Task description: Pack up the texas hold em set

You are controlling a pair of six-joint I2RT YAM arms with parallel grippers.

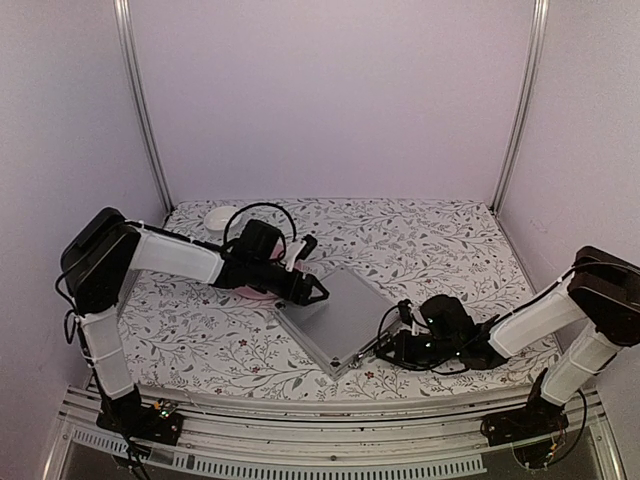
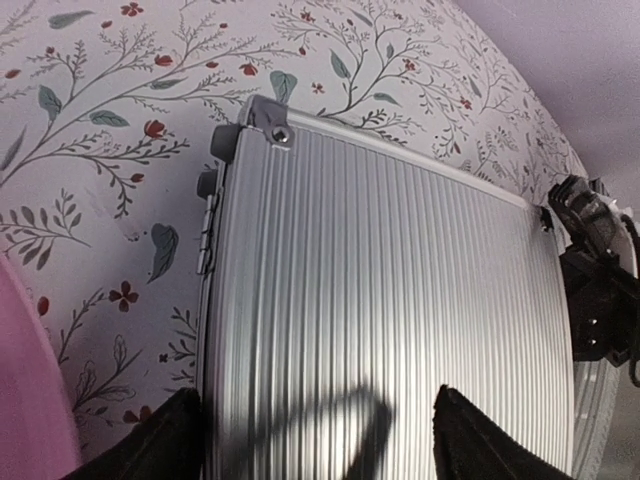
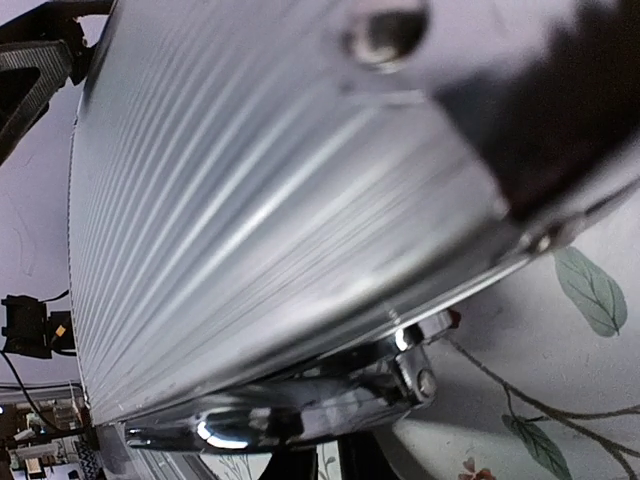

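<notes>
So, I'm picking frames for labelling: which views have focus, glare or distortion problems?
Right wrist: the case fills the frame, soft-focus, with glare on its chrome rim and a blurred dark blob upper right. Left wrist: ridges sharp, edges bowed by the lens, a shadow at the bottom. Top external: evenly lit, purple-tinted.

White arms (image 1: 180, 255), black hands (image 1: 319, 290) (image 1: 384, 344) (looped cables (image 1: 260, 208))
</notes>
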